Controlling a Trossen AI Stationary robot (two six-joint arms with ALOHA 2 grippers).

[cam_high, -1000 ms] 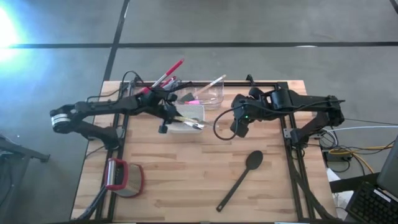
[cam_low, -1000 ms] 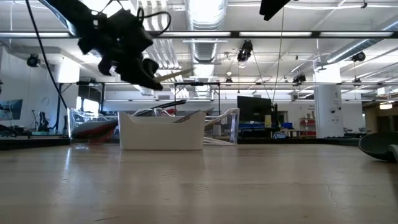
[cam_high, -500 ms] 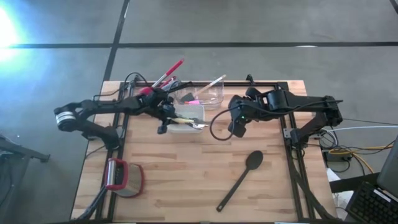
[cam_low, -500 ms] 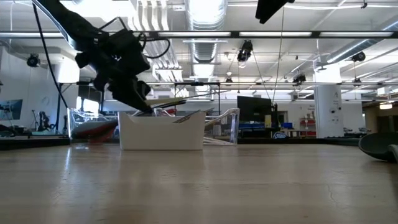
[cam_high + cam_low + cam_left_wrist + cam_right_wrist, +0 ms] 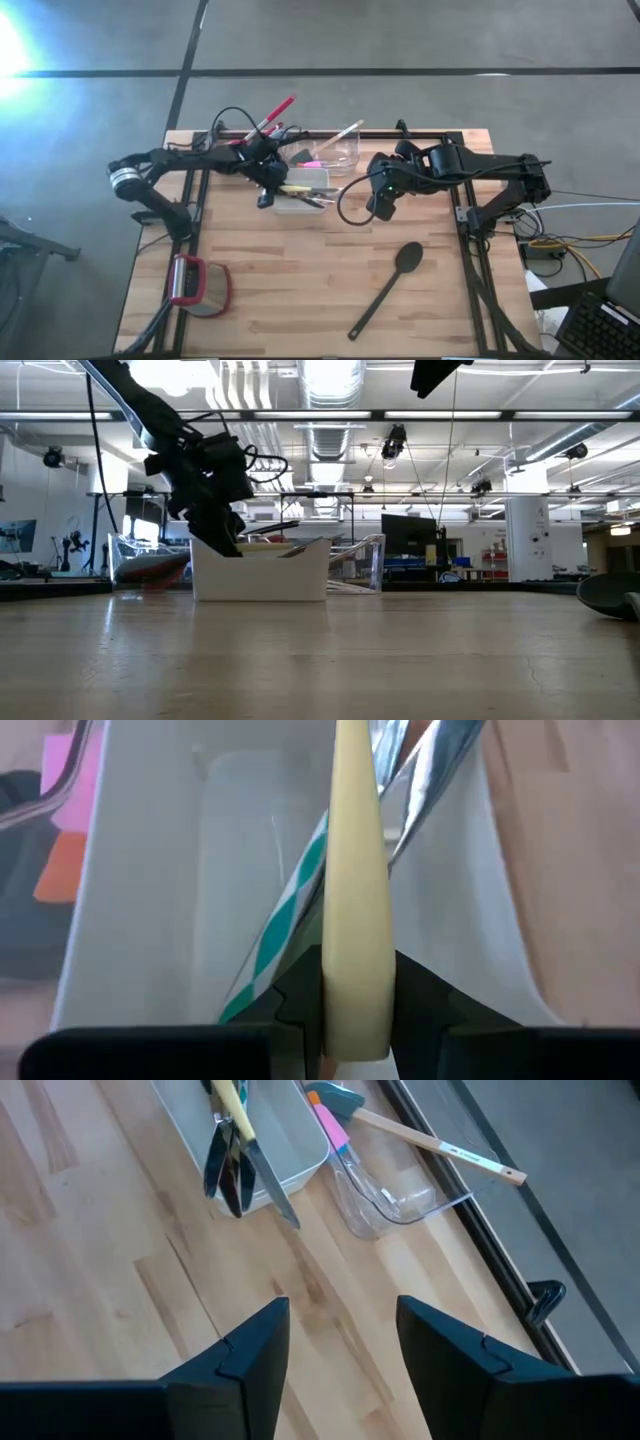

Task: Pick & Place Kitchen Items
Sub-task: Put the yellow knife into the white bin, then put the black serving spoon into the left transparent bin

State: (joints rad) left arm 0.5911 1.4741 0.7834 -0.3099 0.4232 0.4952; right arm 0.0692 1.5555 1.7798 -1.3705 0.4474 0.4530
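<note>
Cream-handled knife (image 5: pixel 355 900) clenched between the fingers of left gripper (image 5: pixel 266 186), blade end jutting out over right rim of white dish (image 5: pixel 322 178) at upper centre of the high view. Right gripper (image 5: pixel 379 205) part open, holding nothing, hovering over bare wood just right of the dish.

Also inside the dish: a green-and-white striped piece (image 5: pixel 290 920) and shiny metal blades (image 5: pixel 232 1170), two of them jutting over the rim.

Risks, judged: knife landing across the blades already there and tipping out over the low rim; handle catching on the dish wall during release; dish nudged along the table (image 5: pixel 300 290) by the lowered gripper.

Surroundings: clear tub (image 5: pixel 340 150) touching the dish on its far side, holding a pink piece and a wooden-handled spatula; red-handled utensils (image 5: pixel 270 118) propped at upper left, beside the left arm; black spoon (image 5: pixel 390 285) lying loose at lower right, well apart; red-and-grey gadget (image 5: pixel 195 285) at lower left. Nothing between the spoon and the idle right gripper.
</note>
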